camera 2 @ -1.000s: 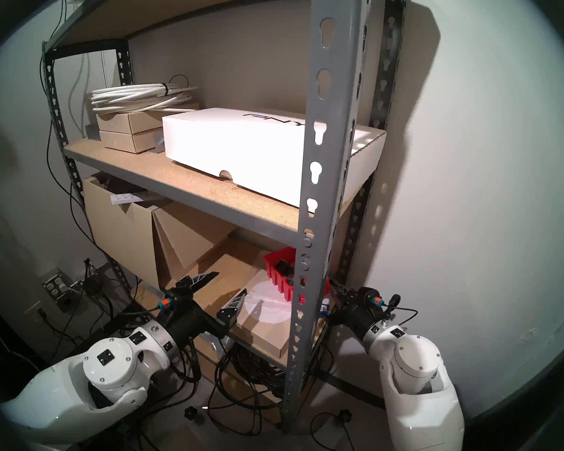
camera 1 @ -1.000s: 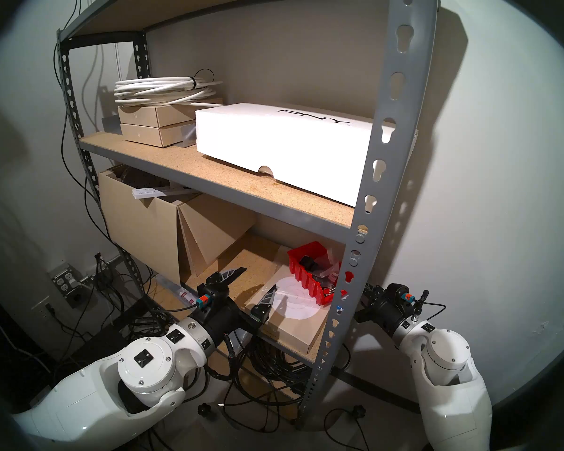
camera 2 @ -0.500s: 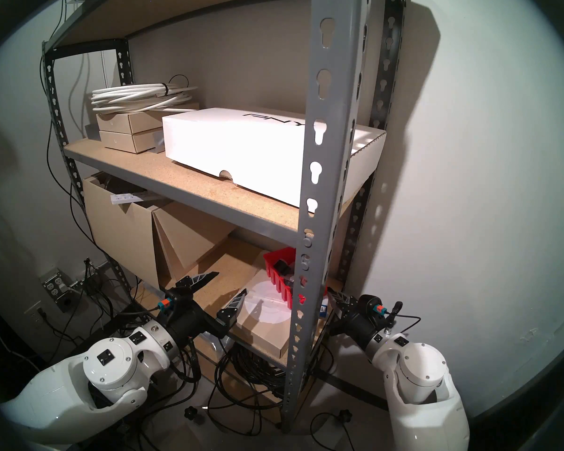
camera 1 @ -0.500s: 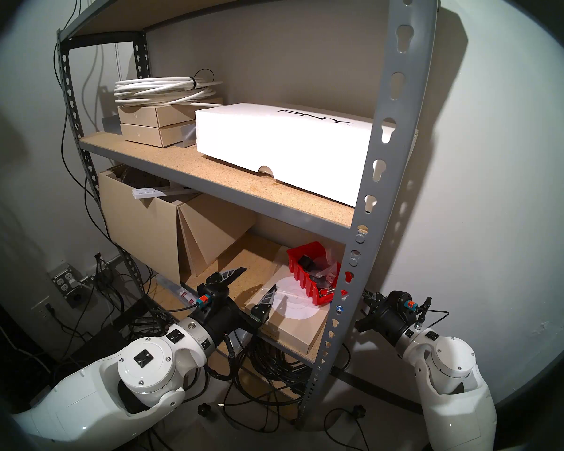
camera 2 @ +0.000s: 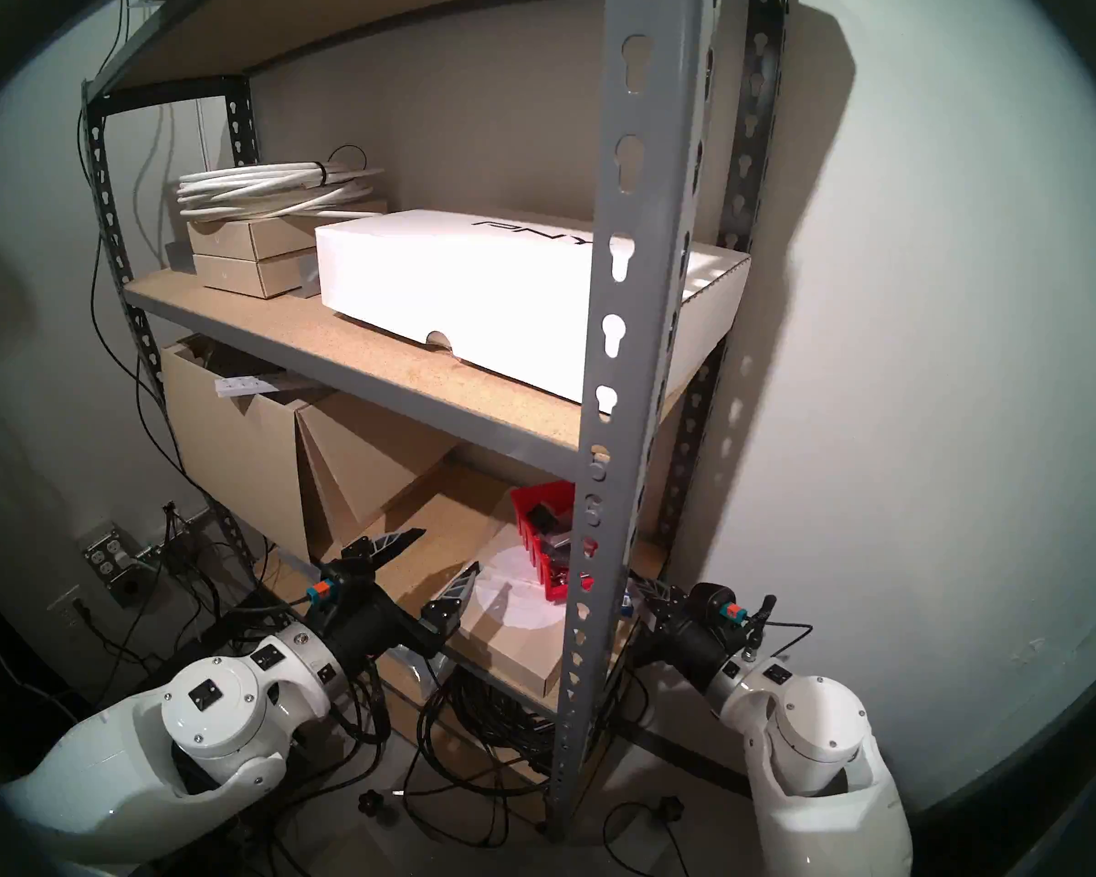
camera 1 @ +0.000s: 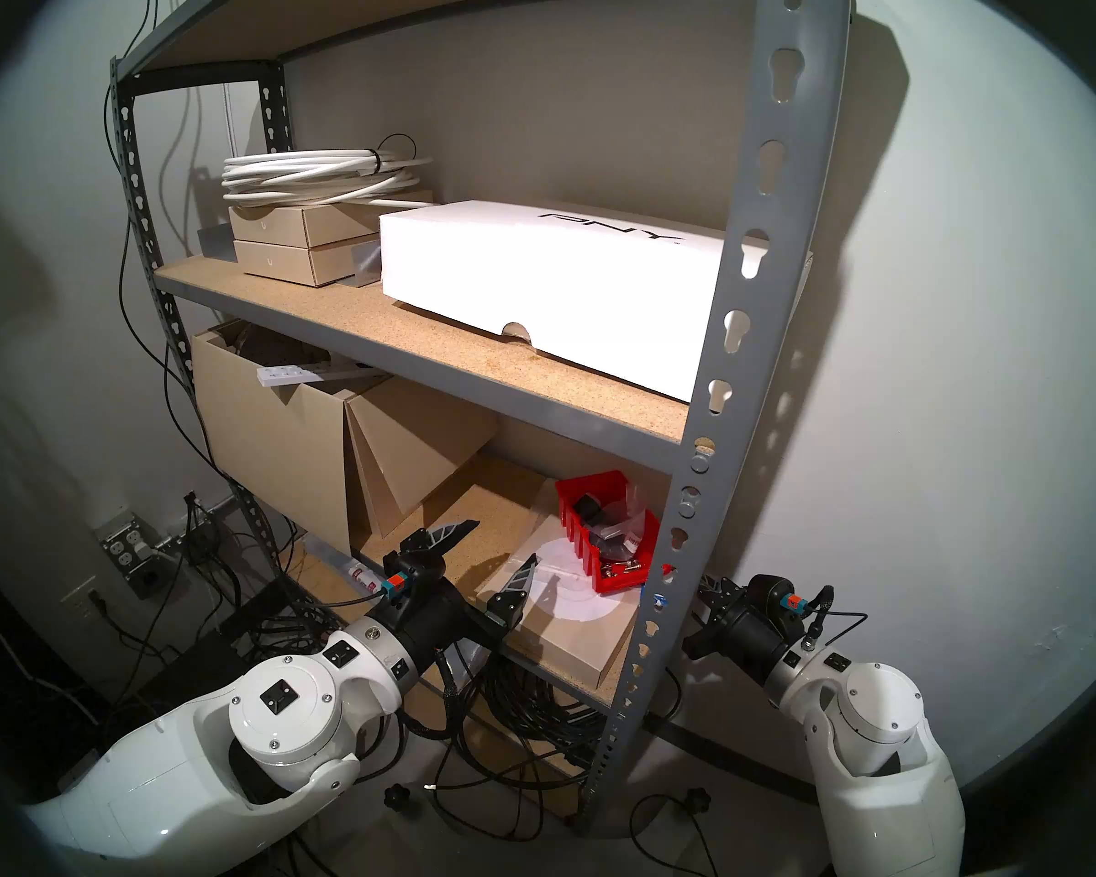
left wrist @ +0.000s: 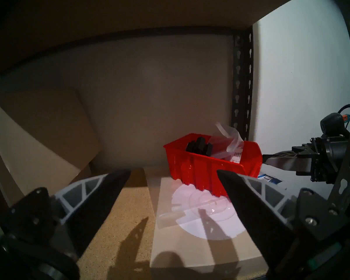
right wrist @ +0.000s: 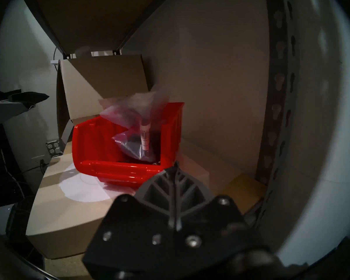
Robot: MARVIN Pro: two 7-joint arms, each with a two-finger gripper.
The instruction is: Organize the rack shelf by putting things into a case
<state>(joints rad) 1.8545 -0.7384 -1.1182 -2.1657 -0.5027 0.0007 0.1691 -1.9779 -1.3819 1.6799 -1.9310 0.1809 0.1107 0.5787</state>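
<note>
Risk lies with the red bin — perched on a flat cardboard box, holding bag and black block. Left gripper gapes empty; right gripper, pressed together, could nudge it off.

I see the bin on a flat cardboard box, at the right end of the lower board of the rack shelf. The plastic bag and the ridged block lie in the bin. Left of it stand the tall cardboard boxes.
</note>
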